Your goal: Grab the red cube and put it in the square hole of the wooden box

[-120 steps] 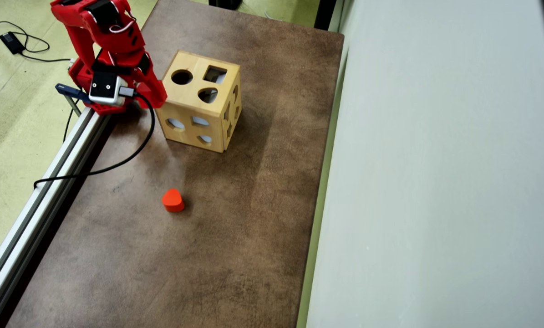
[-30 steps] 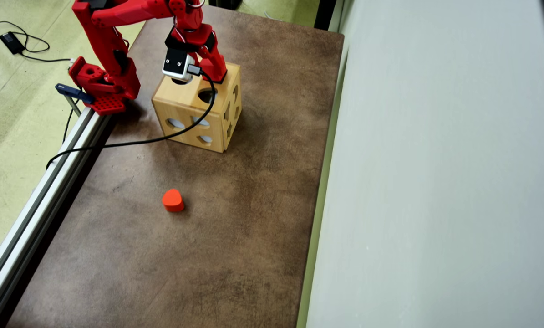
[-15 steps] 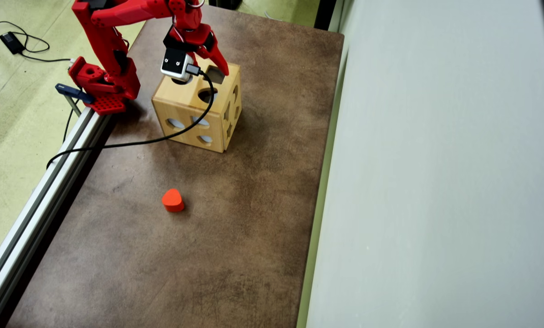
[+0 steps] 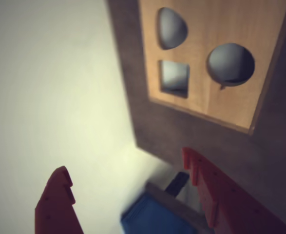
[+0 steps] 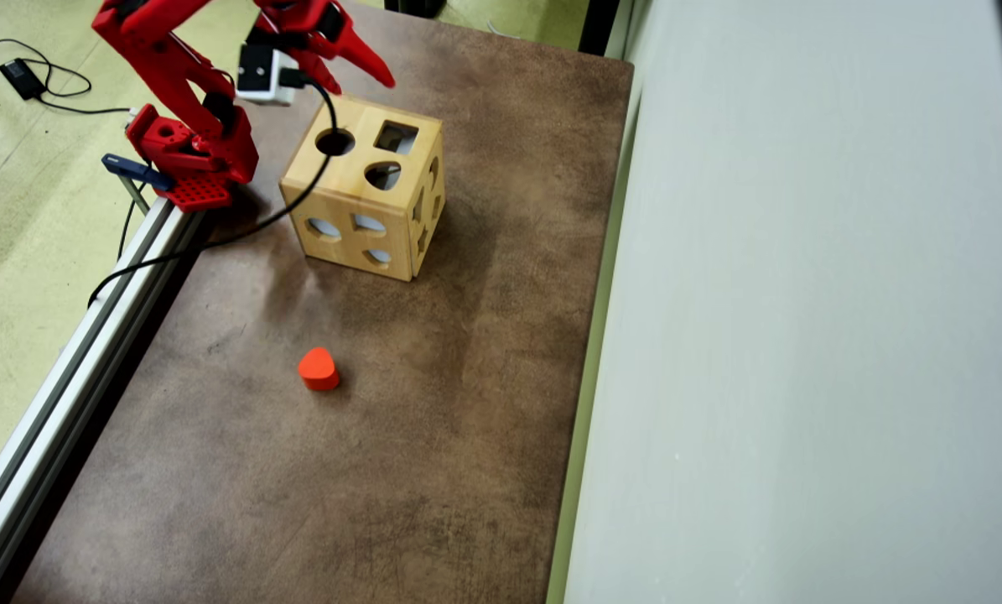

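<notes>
We are seeing end effector spread, empty, hovering beside box; hole looking empty. Cube unseen, probably light, rigid; pinching flat faces.

Gripper: red plastic, matt, faint layer lines, toothed finger edges in wrist view. Wooden box just below it: pale wood, smooth, satin sheen; square hole w/ clean-cut edges. Table under it: brown, mottled, matt. Heart block well away from gripper: orange-red, smooth, slight gloss. Rail behind gripper, by arm base: brushed metal.
</notes>
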Robot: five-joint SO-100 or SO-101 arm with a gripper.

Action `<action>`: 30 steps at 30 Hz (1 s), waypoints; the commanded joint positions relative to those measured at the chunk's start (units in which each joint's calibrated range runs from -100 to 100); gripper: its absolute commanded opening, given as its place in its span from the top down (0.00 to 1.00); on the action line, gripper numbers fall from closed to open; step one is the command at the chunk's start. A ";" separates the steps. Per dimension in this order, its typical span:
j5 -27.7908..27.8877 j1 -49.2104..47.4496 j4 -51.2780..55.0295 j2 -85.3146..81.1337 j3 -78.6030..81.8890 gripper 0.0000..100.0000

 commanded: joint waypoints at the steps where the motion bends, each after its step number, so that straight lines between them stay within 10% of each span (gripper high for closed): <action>1: 3.32 -0.25 0.49 -18.50 3.29 0.65; 9: 6.59 0.34 0.57 -43.21 18.58 0.65; 30: 8.99 13.49 0.57 -42.96 23.41 0.65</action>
